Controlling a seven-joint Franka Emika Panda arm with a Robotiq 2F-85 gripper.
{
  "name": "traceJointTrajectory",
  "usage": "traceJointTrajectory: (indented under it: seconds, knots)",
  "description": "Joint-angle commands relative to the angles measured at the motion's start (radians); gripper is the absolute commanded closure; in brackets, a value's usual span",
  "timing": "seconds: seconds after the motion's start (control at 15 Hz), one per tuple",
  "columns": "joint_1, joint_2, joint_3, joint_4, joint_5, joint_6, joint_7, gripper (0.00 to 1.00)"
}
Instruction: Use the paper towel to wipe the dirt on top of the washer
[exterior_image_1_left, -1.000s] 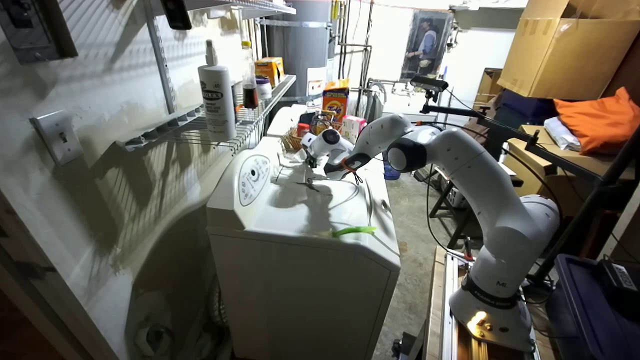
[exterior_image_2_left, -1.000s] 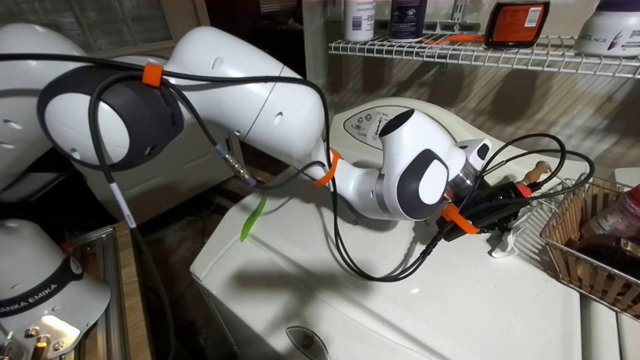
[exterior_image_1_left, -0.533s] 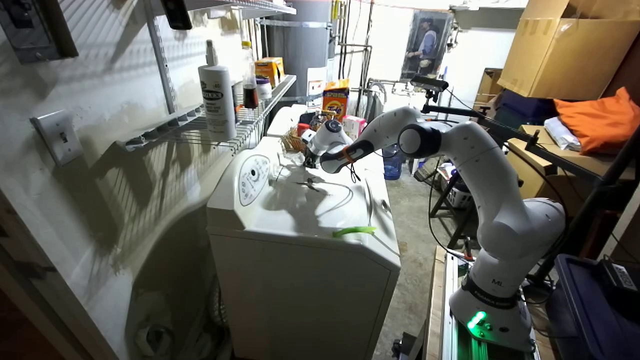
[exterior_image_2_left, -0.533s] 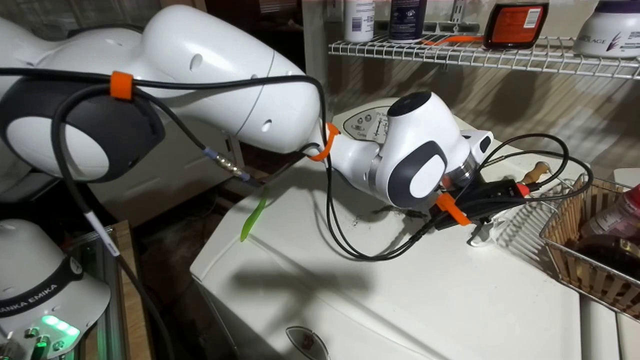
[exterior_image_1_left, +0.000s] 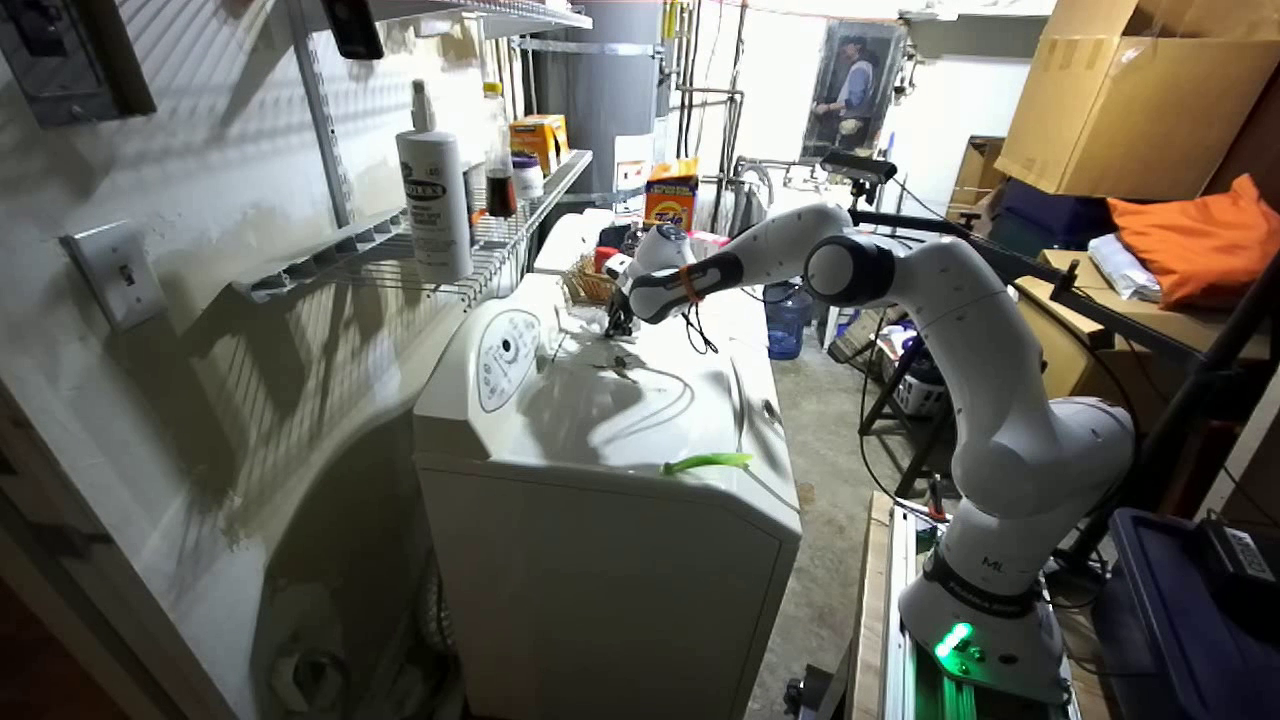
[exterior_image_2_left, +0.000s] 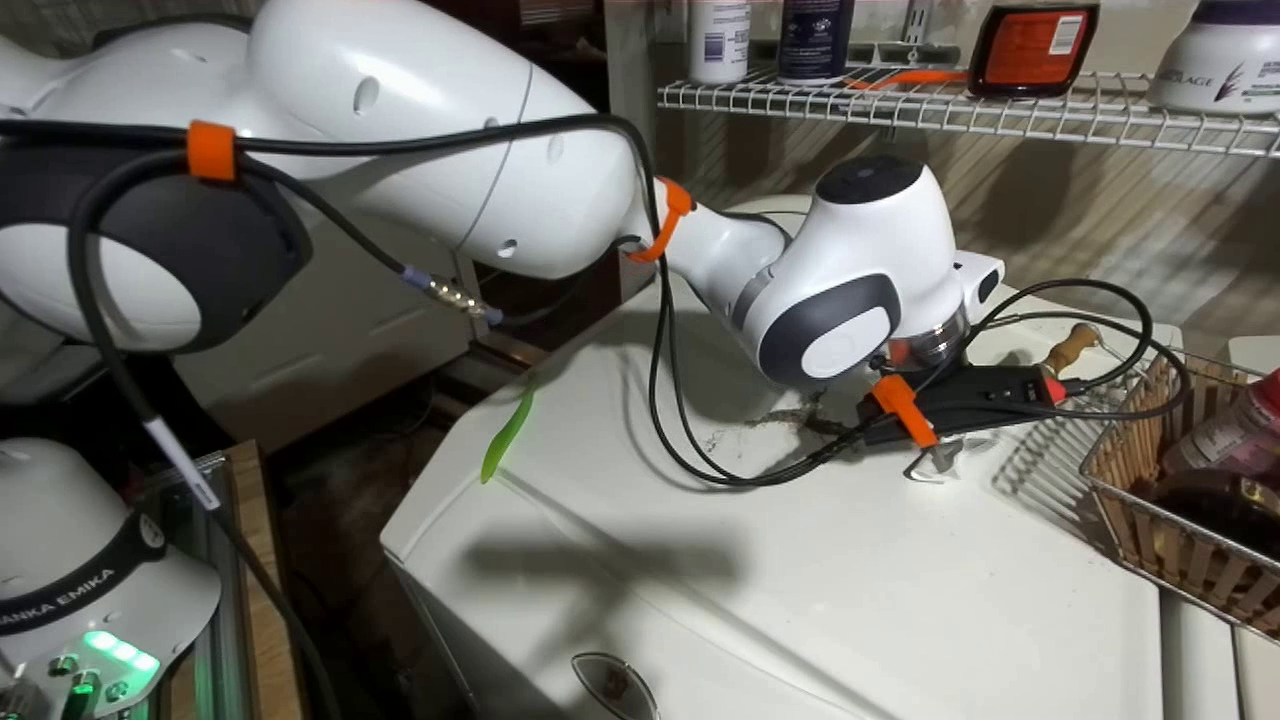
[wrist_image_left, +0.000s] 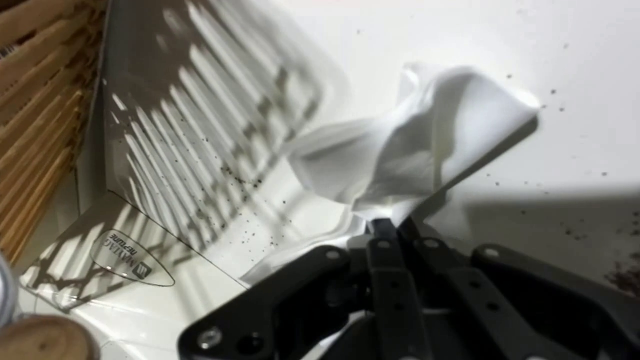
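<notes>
Paper towel (wrist_image_left: 425, 137) pinched in the jaws, over the washer (exterior_image_2_left: 900, 600)

Wad fans out past the tips; can't quite tell how much of it touches down. Dirt specks (wrist_image_left: 553, 91) all around it, and a darker clump (wrist_image_left: 625, 277) cut off at the wrist view's edge. Slatted basket (wrist_image_left: 47, 107) nearby.

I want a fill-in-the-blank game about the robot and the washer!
The black two-fingered hand pinches a crumpled paper towel coloured ____.
The slim, curved strip on the large, boxy white washer is bright ____.
The dark-edged oval badge in the wrist view reads MAYTAG ____.

Missing words: white; green; NEPTUNE.
</notes>
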Motion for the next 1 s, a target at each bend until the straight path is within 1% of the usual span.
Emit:
traceJointTrajectory:
  seconds: [0.0, 0.13, 0.2, 0.33, 0.67, 0.73, 0.93]
  knots:
    - [-0.001, -0.044, 0.013, -0.045, 0.16, -0.096, -0.132, 0.99]
    - [0.016, -0.056, -0.01, -0.046, 0.214, -0.148, -0.16, 0.99]
    - [-0.01, -0.059, 0.026, -0.054, 0.163, -0.176, -0.125, 0.99]
    - [-0.008, -0.072, 0.028, -0.062, 0.167, -0.229, -0.124, 0.99]
    - [-0.02, -0.101, 0.061, -0.085, 0.183, -0.339, -0.127, 0.99]
    - [0.03, -0.116, -0.008, -0.083, 0.266, -0.36, -0.166, 0.99]
    - [0.052, -0.13, -0.037, -0.083, 0.345, -0.446, -0.179, 0.99]
